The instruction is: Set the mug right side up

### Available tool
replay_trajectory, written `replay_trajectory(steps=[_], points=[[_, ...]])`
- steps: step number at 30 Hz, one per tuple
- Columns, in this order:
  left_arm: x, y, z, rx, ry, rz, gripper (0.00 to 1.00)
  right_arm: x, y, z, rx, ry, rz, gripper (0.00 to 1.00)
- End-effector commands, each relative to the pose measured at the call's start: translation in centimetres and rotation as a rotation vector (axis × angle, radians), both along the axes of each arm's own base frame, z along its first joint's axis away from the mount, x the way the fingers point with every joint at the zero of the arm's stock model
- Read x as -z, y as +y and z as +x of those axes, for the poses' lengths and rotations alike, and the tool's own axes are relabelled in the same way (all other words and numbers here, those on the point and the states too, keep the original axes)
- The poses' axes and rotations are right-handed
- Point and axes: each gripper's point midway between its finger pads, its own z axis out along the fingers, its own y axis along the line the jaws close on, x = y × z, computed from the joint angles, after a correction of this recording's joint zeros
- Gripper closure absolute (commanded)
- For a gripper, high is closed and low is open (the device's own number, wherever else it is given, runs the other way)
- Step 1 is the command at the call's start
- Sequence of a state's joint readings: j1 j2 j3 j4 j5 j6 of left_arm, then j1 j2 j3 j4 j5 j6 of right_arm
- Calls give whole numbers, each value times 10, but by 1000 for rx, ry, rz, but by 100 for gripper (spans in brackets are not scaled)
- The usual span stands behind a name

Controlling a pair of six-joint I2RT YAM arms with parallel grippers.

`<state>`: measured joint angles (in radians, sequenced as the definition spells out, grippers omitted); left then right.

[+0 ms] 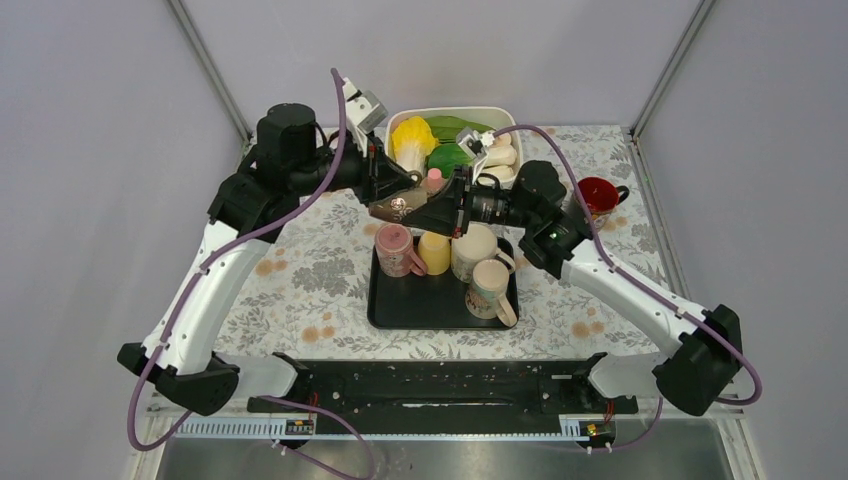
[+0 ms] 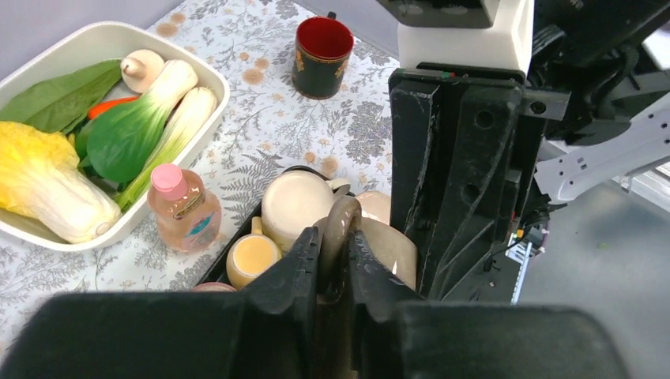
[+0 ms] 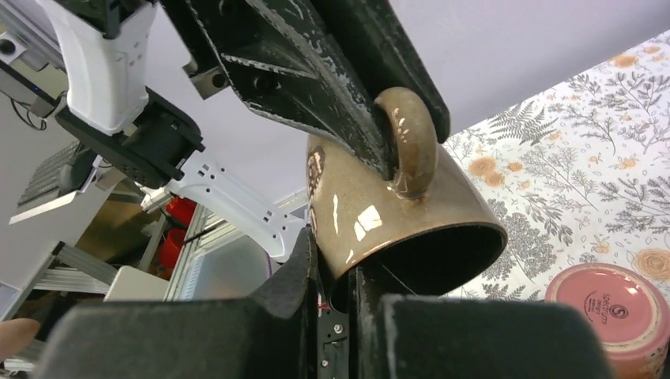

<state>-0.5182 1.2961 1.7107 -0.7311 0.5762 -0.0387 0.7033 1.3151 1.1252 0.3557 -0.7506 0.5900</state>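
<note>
In the top view, a broad stretch of flowered cloth (image 1: 300,270) is seen bare at the left of the frame, between the left arm and the black tray (image 1: 400,312). Just above the tray's upper left corner, the left gripper (image 1: 385,187) is closed on the brown mug (image 1: 397,207), which is held in the air between the two grippers, clear of the tray. In the left wrist view, the two fingers (image 2: 304,257) are pressed against either side of the loop of the handle (image 2: 341,221). In the right wrist view, the mug is shown tilted, its handle uppermost and its dark mouth turned toward the lower right of the frame. The right gripper (image 1: 440,212) is clamped on the mug's wall at the rim, one finger outside and one inside. Below the held mug, the tray's upper half is crowded by a pink mug (image 1: 397,250), a yellow cup (image 1: 434,252) and a cream mug (image 1: 475,250), while its lower left part is bare. A white bin (image 1: 505,117) of vegetables is set close behind the grippers. At the far right, a red mug (image 1: 597,195) stands upright near the table's edge.
</note>
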Motion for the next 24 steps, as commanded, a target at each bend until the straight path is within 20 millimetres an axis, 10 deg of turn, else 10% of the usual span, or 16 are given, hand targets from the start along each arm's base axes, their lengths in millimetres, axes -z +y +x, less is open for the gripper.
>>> replay_trajectory(steps=[1, 2, 3, 12, 24], points=[[-3, 13, 18, -84, -104, 27, 57, -32, -19, 14, 194, -112, -20, 100], [0, 21, 24, -131, -117, 49, 20, -26, -27, 23, 271, -117, -85, 100], [1, 28, 31, -175, -138, 71, 3, -13, -38, 36, 360, -114, -178, 100], [21, 70, 50, -351, -258, 230, 1, 88, -221, 124, 1003, 88, -1068, 100], [91, 62, 43, -196, -174, 376, 1, 243, -297, 123, 891, 530, -1393, 100]])
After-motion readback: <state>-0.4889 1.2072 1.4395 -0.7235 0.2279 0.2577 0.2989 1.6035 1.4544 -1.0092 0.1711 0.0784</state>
